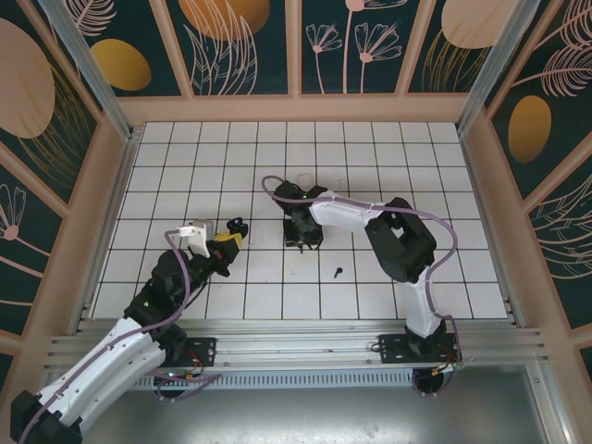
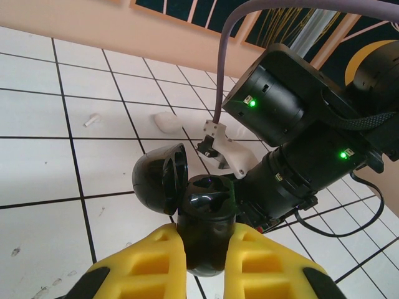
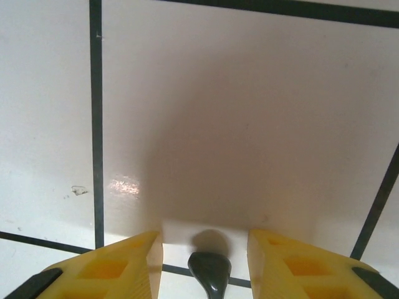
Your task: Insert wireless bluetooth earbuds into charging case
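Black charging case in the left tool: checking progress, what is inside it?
The lid of the black charging case is swung open, showing a glossy black moulded recess. Whether an earbud sits there is unclear; fingers of the left tool cover its lower body.

Black earbud (image 3: 209, 274): I lose its lower end off the edge at 6 o'clock.
Charging case (image 2: 206, 208): my left fingers (image 2: 149, 261) hide its base.
White lump (image 2: 167, 121): too blurred to name.
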`<control>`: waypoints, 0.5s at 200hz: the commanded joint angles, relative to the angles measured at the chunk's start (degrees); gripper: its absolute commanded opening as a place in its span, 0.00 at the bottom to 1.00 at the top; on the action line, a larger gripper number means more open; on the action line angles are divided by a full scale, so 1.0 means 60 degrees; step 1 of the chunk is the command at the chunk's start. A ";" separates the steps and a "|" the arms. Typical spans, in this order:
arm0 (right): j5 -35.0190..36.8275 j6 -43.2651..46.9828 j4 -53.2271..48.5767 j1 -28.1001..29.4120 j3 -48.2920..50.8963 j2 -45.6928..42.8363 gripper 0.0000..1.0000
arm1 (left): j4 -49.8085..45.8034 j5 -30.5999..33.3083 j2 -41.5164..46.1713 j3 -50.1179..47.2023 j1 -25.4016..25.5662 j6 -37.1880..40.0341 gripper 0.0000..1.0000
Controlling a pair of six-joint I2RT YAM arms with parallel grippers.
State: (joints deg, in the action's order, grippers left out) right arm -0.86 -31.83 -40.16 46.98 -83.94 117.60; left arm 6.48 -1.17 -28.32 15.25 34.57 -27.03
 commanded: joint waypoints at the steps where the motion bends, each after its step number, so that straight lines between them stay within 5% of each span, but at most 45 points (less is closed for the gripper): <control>1: 0.0242 0.0060 -0.0338 0.0108 -0.0124 0.0199 0.39 | -0.0011 0.0014 0.0087 0.0169 0.0054 0.0263 0.02; 100: 0.0246 0.0150 -0.0585 0.0260 0.0017 0.0190 0.30 | -0.0039 -0.0089 0.0076 0.0260 0.0047 0.0227 0.02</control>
State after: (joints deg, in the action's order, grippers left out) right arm -0.62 -31.77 -41.04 48.12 -83.94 117.75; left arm 5.76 -1.19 -28.21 15.25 34.57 -27.03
